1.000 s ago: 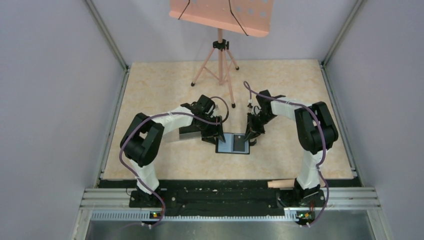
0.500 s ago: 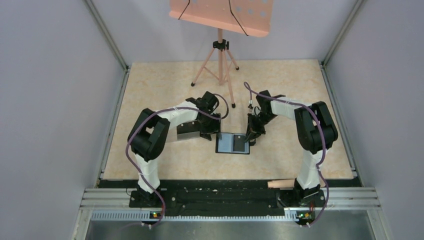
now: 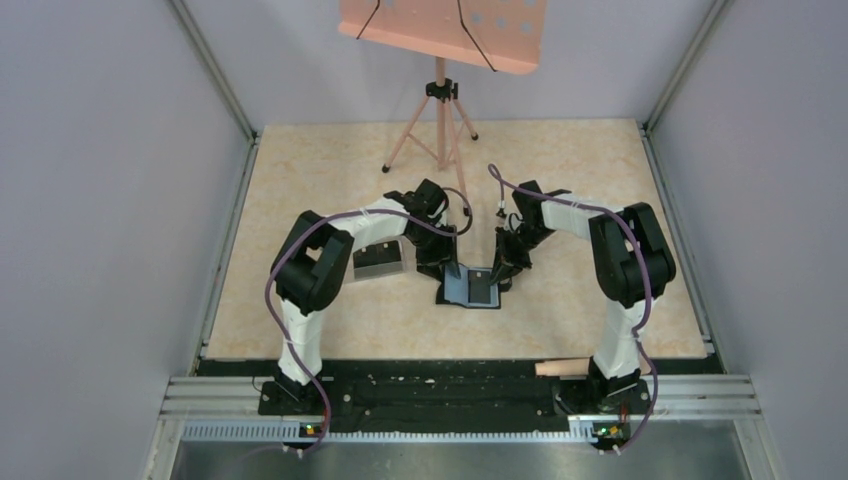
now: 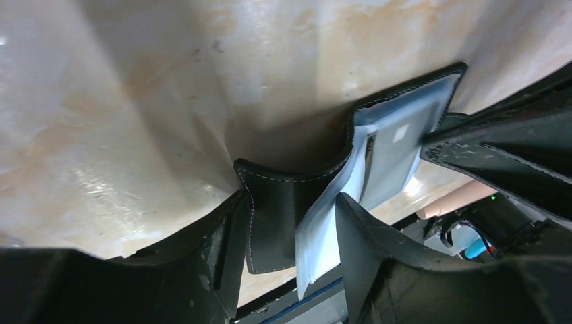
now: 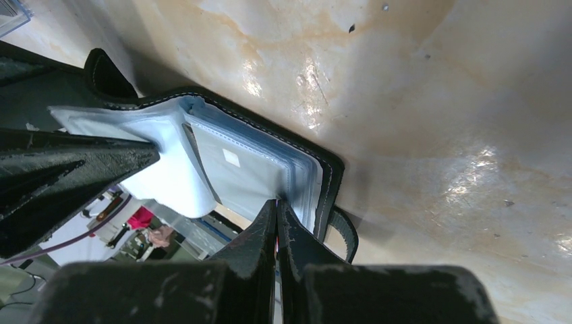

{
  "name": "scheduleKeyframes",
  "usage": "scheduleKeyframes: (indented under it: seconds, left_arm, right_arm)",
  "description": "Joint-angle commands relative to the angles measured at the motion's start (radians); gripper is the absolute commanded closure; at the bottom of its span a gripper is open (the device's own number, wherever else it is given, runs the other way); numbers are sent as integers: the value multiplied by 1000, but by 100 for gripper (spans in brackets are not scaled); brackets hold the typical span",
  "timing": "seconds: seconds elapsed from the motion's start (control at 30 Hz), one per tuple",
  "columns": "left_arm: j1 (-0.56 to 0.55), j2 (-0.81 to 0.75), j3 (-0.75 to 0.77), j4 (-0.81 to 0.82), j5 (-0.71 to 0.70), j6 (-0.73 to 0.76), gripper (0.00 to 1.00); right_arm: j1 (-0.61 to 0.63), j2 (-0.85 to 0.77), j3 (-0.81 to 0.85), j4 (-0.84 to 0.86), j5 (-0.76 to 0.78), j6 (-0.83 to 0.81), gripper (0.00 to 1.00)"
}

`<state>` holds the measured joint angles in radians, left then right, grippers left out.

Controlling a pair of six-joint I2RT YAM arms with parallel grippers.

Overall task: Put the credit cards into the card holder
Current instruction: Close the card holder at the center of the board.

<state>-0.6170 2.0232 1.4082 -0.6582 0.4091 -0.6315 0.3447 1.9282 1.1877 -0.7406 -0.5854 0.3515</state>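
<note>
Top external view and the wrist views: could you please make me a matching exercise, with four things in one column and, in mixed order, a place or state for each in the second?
Things:
1. black leather-like bifold card holder
2. clear rectangular plastic box
3. pink music stand on a tripod
4. right gripper

Places or states:
A. shut, tip at the bluish-grey pockets
B. at the far side, behind both arms
C. lying open, left flap raised
D. lying flat, left of the card holder

Pairs: 1-C, 2-D, 3-B, 4-A
</note>
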Motion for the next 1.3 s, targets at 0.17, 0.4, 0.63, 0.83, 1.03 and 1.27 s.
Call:
scheduleKeyframes:
  seconds: [0.17,0.4,0.63,0.83,1.03,1.27]
  left_arm:
    - [-20,-75,29,75,91,-34,51]
    - [-21,-114,15,90,114,-46,53]
    - [-38,-109,-31,208,217,-71,53]
    - [-69,-31,15,244,293,-76,52]
    - [-75,26,41,257,350,-87,52]
    - [-75,66,50,258,364,-92,50]
  right_arm:
    - [6,44,3,1,87,-19,100]
    - [5,41,0,1,84,-20,100]
    - [5,39,3,1,82,-16,100]
    - [7,36,11,-1,79,-12,100]
    - [-2,5,43,-32,96,-12,100]
    - [-42,-60,92,-87,155,-23,100]
